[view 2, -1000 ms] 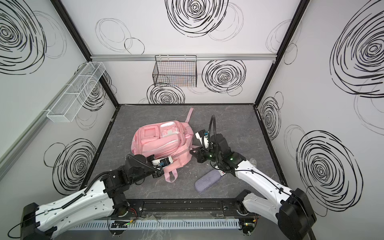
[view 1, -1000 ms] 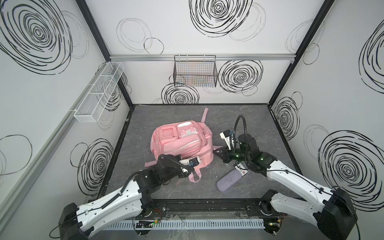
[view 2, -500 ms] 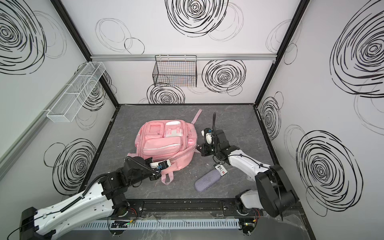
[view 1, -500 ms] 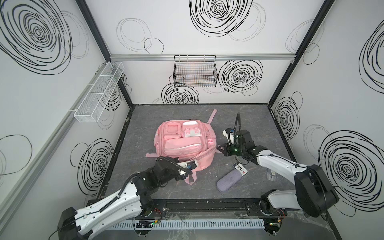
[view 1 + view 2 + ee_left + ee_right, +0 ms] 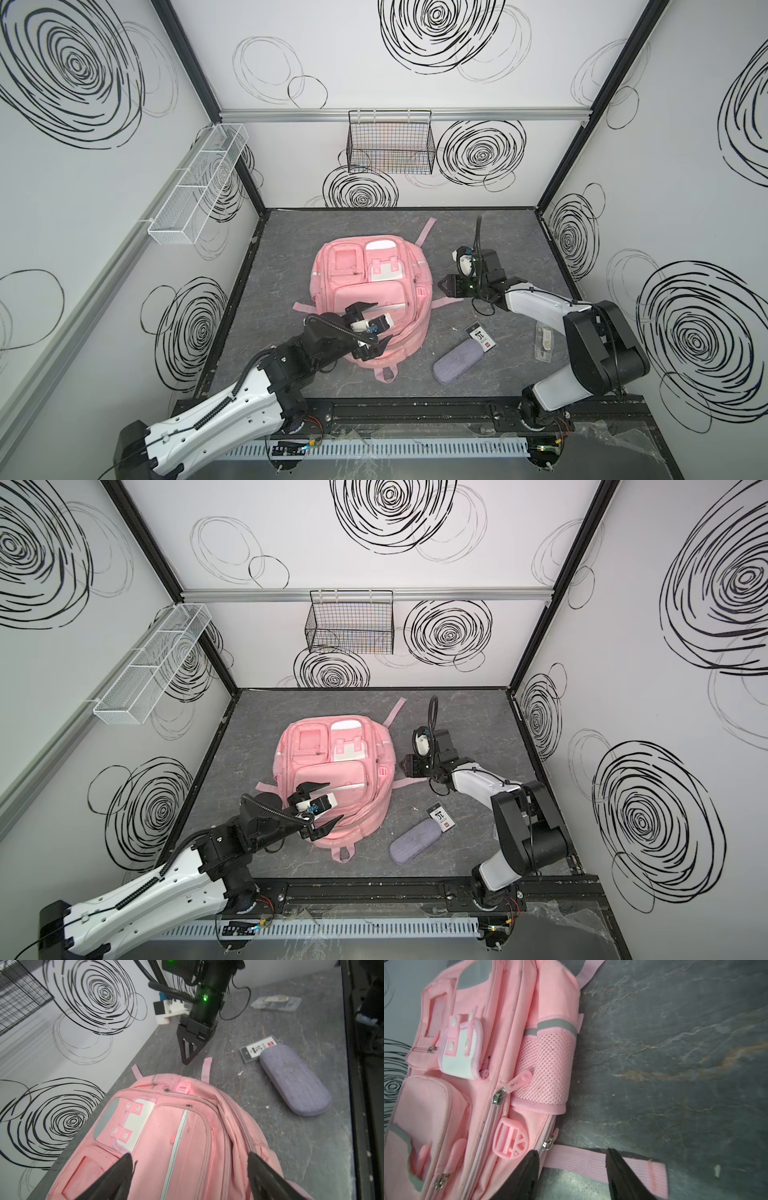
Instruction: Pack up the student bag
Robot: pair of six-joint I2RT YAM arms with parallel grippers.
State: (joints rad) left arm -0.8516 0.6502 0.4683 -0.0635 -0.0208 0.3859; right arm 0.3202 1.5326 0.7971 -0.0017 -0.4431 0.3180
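Observation:
The pink student bag lies front-up in the middle of the grey floor, its zipped pockets and white flap patch facing up. My left gripper hovers over the bag's near end, open wide, with pink fabric showing between the fingers and nothing gripped. My right gripper is at the bag's right side, open. Its jaws stand apart above a flat pink side strap beside the mesh pocket.
A grey-lilac pouch lies right of the bag's near end. A black-and-white labelled card pack touches it. A clear plastic case sits by the right arm. On the walls hang a black wire basket and a white wire shelf.
Both grippers were shut on parts of the bag and have opened and let go. The bag has swung round and now lies flat.

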